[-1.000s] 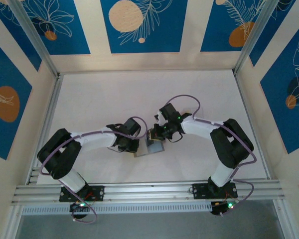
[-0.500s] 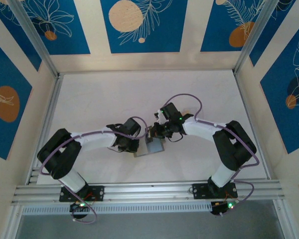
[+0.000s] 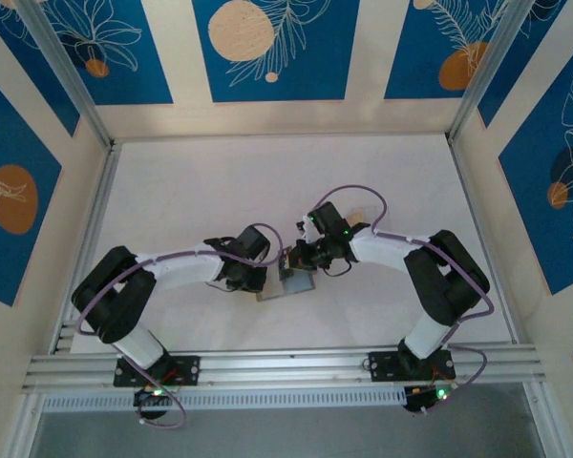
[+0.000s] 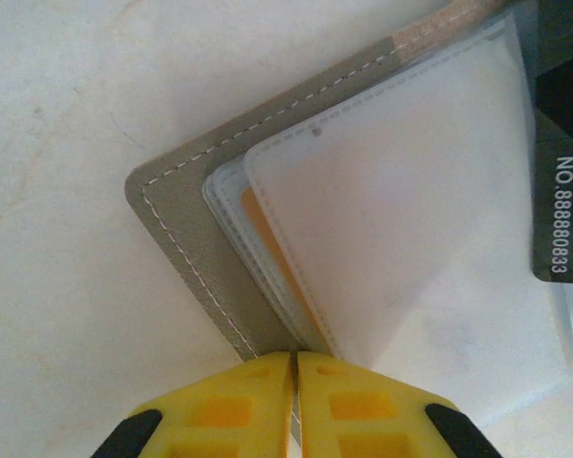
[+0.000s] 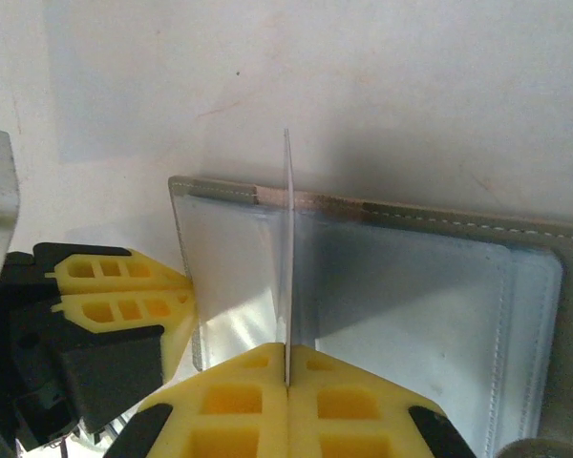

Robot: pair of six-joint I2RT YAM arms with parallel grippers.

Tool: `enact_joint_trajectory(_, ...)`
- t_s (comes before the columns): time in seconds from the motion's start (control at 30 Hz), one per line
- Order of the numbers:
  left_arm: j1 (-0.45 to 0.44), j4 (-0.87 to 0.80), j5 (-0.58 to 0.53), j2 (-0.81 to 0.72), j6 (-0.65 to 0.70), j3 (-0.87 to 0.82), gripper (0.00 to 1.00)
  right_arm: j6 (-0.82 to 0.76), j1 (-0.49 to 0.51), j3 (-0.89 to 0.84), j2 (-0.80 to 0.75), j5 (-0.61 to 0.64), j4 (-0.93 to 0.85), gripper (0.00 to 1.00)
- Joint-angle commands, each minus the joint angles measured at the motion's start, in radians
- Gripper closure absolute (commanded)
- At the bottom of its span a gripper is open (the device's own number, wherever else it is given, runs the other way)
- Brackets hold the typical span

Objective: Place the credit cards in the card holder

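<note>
The grey card holder (image 4: 186, 239) lies open on the table, its stitched cover under clear pockets, and an orange card (image 4: 267, 239) sits in one pocket. My left gripper (image 4: 295, 367) is shut on the holder's left edge. My right gripper (image 5: 287, 367) is shut on a thin pale card (image 5: 287, 239) seen edge-on, standing upright over the holder's (image 5: 411, 305) clear pockets near its stitched far edge. A black card (image 4: 559, 191) printed with a white number reaches over the pockets from the right. In the top view both grippers meet at the holder (image 3: 288, 284).
The left gripper's yellow fingers (image 5: 124, 296) sit close to the left of the held card. White table (image 3: 220, 191) spreads behind the arms, ringed by an aluminium frame (image 3: 286, 367) and blue patterned walls.
My right gripper has stayed in place over the holder with its card. The left arm and the holder have stayed put.
</note>
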Motion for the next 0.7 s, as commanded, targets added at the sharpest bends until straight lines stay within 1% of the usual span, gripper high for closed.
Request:
enact_joint_trajectory(0.0, 0.0, -0.036, -0.02, 0.059, 0.0, -0.027, 0.9, -0.002, 0.0, -0.028, -0.01, -0.025, 0.006, 1.0)
enact_joint_trajectory(0.3, 0.001, -0.038, -0.016, 0.063, 0.0, -0.021, 0.9, 0.004, 0.013, -0.045, 0.018, -0.03, 0.047, 1.0)
enact_joint_trajectory(0.4, -0.001, -0.041, -0.017, 0.066, 0.0, -0.019, 0.9, -0.011, -0.006, -0.049, -0.003, -0.006, 0.027, 1.0)
enact_joint_trajectory(0.5, 0.002, -0.036, -0.014, 0.067, -0.002, -0.018, 0.9, -0.017, -0.035, -0.052, -0.022, -0.017, 0.034, 1.0)
enact_joint_trajectory(0.67, 0.0, -0.035, -0.009, 0.076, -0.004, -0.01, 0.9, -0.028, -0.038, -0.034, -0.004, -0.024, 0.029, 1.0)
